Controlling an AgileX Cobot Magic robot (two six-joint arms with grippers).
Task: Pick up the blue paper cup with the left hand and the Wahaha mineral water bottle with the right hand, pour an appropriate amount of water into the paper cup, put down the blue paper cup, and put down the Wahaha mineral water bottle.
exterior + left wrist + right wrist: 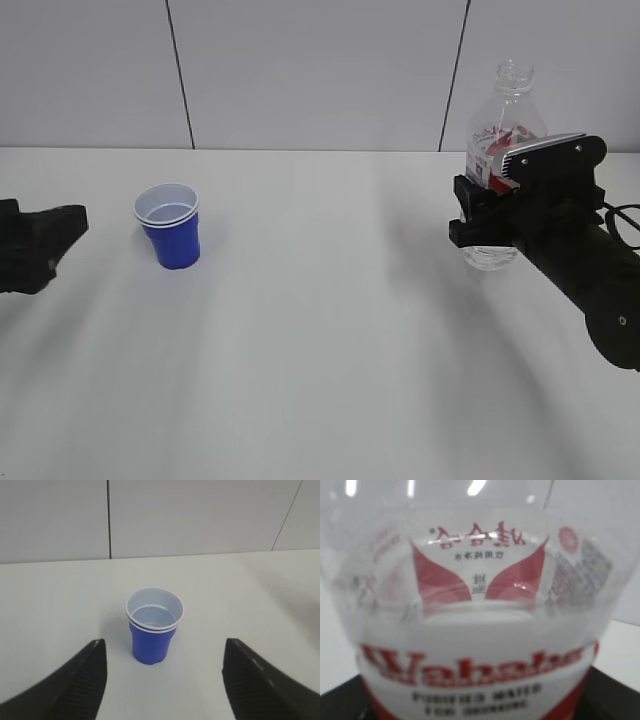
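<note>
Wahaha mineral water bottle (505,130), tall clear ribbed plastic, stands at the bench's (320,350) right, right hand (470,215) jaws around it; I can't tell contact. Thin walls, grip mid-body gently. Small blue paper cup (153,626) sits ahead of left hand (162,680), jaws spread.

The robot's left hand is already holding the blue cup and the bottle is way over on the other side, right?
Not quite. The left hand isn't holding the blue cup; the left wrist view shows its open fingers short of it. The bottle does stand on the other side.
</note>
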